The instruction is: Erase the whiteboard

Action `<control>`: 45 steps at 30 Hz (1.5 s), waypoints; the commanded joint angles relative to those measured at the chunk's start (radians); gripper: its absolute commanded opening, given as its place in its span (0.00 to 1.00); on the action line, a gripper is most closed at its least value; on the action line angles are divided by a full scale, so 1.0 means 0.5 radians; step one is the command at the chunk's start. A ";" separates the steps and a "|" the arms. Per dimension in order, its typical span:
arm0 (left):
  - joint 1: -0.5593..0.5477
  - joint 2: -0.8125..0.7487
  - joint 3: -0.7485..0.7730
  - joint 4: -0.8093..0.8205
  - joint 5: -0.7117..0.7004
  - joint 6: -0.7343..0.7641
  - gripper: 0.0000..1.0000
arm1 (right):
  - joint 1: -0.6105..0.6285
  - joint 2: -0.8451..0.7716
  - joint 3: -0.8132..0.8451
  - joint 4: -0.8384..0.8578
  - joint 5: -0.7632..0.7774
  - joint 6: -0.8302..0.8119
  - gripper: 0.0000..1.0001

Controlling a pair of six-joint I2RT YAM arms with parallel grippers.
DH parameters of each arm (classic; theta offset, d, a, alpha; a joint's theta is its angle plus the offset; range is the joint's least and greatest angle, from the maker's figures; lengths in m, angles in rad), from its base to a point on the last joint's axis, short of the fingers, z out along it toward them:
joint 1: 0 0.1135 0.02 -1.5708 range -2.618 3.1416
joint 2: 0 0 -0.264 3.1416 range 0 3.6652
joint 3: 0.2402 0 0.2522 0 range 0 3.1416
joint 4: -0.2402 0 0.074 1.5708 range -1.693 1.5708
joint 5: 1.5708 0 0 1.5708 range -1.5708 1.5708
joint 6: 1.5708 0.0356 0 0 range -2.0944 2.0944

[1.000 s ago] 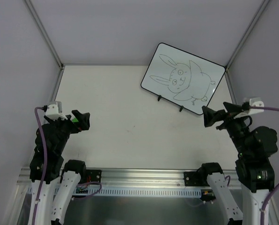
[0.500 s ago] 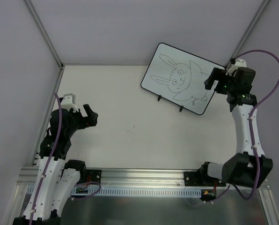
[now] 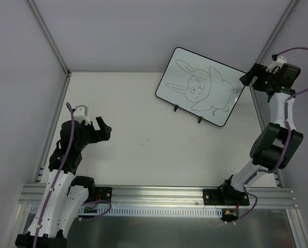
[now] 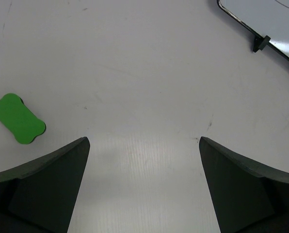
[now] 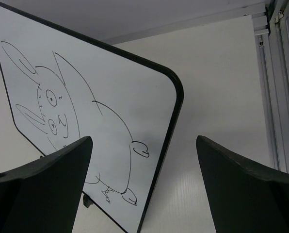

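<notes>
- The bench (image 3: 138,129), white and flat, fills the middle of the top view, with pale wall panels (image 3: 118,31) behind it and to either side.
- The whiteboard (image 3: 201,86) stands in the upper right of the top view, tilted back on two small black feet (image 3: 175,108) at the far right of the bench. A black-line rabbit (image 3: 198,88) covers its face (not wiped anywhere that shows).
- The right hand (image 3: 245,78) hangs at the upper right of the top view, near the board's right corner, its fingers spread wide and holding nothing. In the right wrist view that rounded corner shows in the gap, apart from both fingers.
- The left hand (image 3: 104,128) hovers at the left of the top view above bare bench, also spread wide and gripping nothing.
- A green eraser (image 4: 17,119), bone-shaped, lies flat on the bench at the left edge of the left wrist view.
</notes>
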 commanded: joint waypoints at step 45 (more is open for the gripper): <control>-0.021 0.077 -0.034 0.159 0.117 0.039 0.99 | -0.067 0.431 -0.044 0.318 -1.159 -0.039 0.00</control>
